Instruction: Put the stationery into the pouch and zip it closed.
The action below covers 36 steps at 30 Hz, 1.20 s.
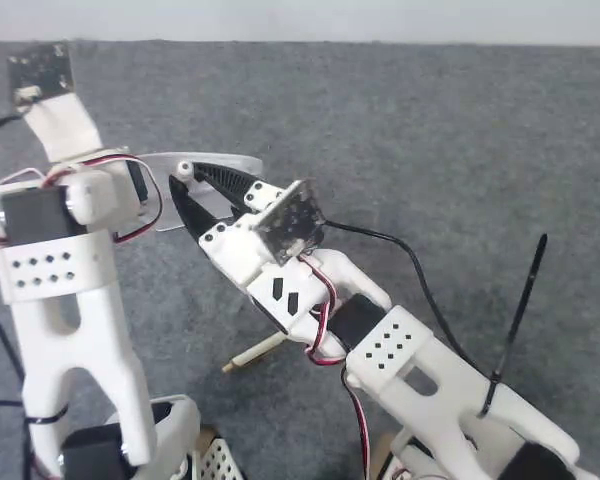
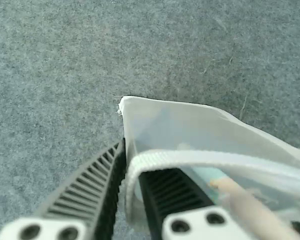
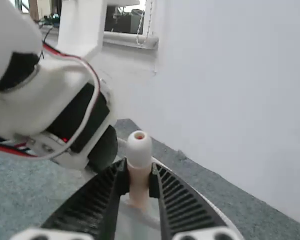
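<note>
1. Left wrist view: left gripper (image 2: 132,165) is clamped on the pouch (image 2: 190,125). One black finger (image 2: 97,185) sits outside the wall and the other inside the mouth, so the wall and the white zip band (image 2: 215,160) are pinched between them.
2. Pouch is translucent white and is held up above the grey carpet (image 2: 65,60), with its corner sticking out past the fingertips.
3. A beige rod end (image 2: 245,205) shows at the pouch mouth, just beside the inner finger. Cannot tell if it is the held pen.
4. A pale turquoise item (image 2: 210,176) shows through the wall near that rod.
5. Right wrist view: right gripper (image 3: 138,167) is closed on a pen (image 3: 138,145). The beige shaft stands upright between both fingers near the tips, with the white cap above them.
6. The pen's lower end points down at the pouch rim under the fingers. Cannot tell whether it touches.
7. High view: the right gripper's tips are over the pouch's near edge, close to the left arm's wrist.
8. A second beige stick (image 1: 255,353) lies on the carpet, partly under the right arm and well apart from the pouch.
</note>
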Motion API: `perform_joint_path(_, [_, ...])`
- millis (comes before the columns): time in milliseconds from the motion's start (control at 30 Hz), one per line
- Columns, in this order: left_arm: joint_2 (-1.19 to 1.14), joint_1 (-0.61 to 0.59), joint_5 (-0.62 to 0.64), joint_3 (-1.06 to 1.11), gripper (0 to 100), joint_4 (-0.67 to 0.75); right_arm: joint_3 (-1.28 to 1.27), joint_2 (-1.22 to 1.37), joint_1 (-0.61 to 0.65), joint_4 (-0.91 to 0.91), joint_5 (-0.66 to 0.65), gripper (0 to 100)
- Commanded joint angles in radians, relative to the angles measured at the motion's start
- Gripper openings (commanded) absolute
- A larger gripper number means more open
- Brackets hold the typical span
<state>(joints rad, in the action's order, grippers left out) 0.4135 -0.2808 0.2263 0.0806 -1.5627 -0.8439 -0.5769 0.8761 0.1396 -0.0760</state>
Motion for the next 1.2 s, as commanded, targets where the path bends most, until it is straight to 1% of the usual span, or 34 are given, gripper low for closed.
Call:
perform_joint_path(0, [0.005,-0.006,0.012,-0.001,1,0.028,0.02,-0.016,0.012,-0.07,-0.058,0.6])
perform_joint_path(100, [0.005,-0.006,0.012,-0.001,1,0.028,0.046,-0.01,0.012,-0.13,-0.083,0.6])
perform_joint_path(233, [0.005,-0.006,0.012,0.001,1,0.028,0.075,-0.005,0.012,-0.196,-0.081,1.3])
perform_joint_path(300, [0.005,-0.006,0.012,0.001,1,0.028,0.078,-0.005,0.012,-0.208,-0.077,6.4])
perform_joint_path(400, [0.005,-0.006,0.012,0.001,1,0.028,0.072,-0.005,0.012,-0.206,-0.075,17.8])
perform_joint_path(467, [0.005,-0.006,0.012,0.001,1,0.028,0.058,-0.016,0.013,-0.206,-0.074,22.1])
perform_joint_path(633, [0.005,-0.006,0.012,0.016,1,0.038,0.051,-0.071,0.013,-0.213,-0.074,19.3])
perform_joint_path(767, [0.005,-0.006,0.012,0.021,1,0.044,0.057,-0.168,0.013,-0.321,-0.074,18.1])
perform_joint_path(967, [0.005,-0.02,0.012,0.021,1,0.051,0.058,-0.272,0.008,-0.417,-0.075,18.1])
perform_joint_path(1067, [0.005,-0.055,0.012,0.016,1,0.055,0.075,-0.317,0.007,-0.507,-0.075,18.1])
perform_joint_path(1167, [0.005,-0.08,0.014,0.016,1,0.066,0.101,-0.36,0.007,-0.657,-0.075,18.1])
